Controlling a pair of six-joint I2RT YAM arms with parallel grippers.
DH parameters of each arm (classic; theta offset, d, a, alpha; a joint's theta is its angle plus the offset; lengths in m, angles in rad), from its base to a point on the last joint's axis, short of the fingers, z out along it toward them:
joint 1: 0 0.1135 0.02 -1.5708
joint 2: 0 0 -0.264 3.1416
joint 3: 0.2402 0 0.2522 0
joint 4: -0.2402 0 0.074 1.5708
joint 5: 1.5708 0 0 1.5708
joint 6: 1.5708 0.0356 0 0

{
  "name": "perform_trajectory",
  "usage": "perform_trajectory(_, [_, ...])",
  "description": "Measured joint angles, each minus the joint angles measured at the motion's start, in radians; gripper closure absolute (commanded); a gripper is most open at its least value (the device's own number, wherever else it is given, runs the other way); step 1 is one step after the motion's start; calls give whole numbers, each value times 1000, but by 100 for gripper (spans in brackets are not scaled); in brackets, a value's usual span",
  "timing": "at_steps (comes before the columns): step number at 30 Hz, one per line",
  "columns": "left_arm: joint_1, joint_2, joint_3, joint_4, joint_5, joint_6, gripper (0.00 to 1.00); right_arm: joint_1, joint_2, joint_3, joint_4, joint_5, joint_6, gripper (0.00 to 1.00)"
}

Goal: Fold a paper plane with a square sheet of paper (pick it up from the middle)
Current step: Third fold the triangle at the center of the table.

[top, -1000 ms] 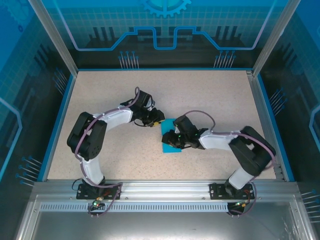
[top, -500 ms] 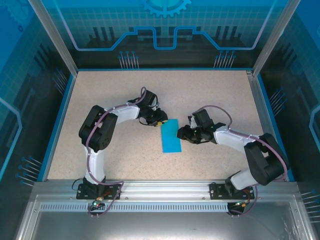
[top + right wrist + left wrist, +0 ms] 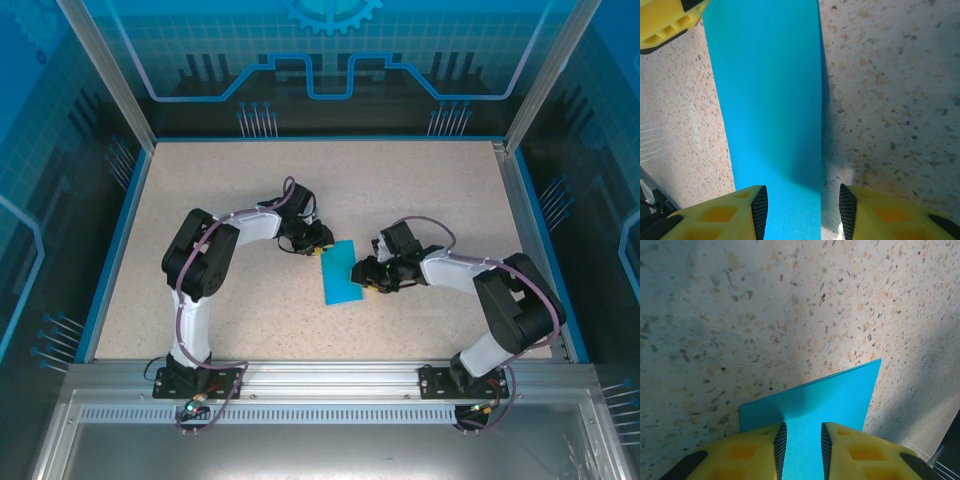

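Note:
The square sheet of paper [image 3: 340,272] lies on the speckled table, cyan-blue and folded into a narrow rectangle. A paper plane is out of view. My left gripper [image 3: 318,246] stands at the sheet's far left end. In the left wrist view its jaws [image 3: 801,445] stand a little apart over the paper [image 3: 835,392], which lies flat beneath the gap. My right gripper [image 3: 364,274] is at the sheet's right long edge. In the right wrist view it [image 3: 802,212] is open, straddling the paper's edge [image 3: 765,90], with one finger over paper and the other over bare table.
A blue rim [image 3: 112,250] and metal frame posts [image 3: 100,70] bound the speckled table [image 3: 420,190]. The left gripper's yellow finger [image 3: 662,22] shows at the top left of the right wrist view, close to the paper's far end.
The right gripper lifted off the paper, drew back to the right, then came back to the paper's right edge with wider jaws. The left forearm swung closer to the sheet's far end.

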Motion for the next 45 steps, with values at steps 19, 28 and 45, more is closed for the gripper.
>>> perform_trajectory(19, [0, 0, 0, 6, 12, 51, 66, -50, 137, 39, 156, -127, 33, 68])
perform_trajectory(28, [0, -52, -22, -5, 11, 101, 51, -73, 195, 94, 161, -177, -28, 86])
perform_trajectory(45, [-164, -518, -327, -18, -152, 259, 39, 43, 102, -52, 313, -8, 285, 84])
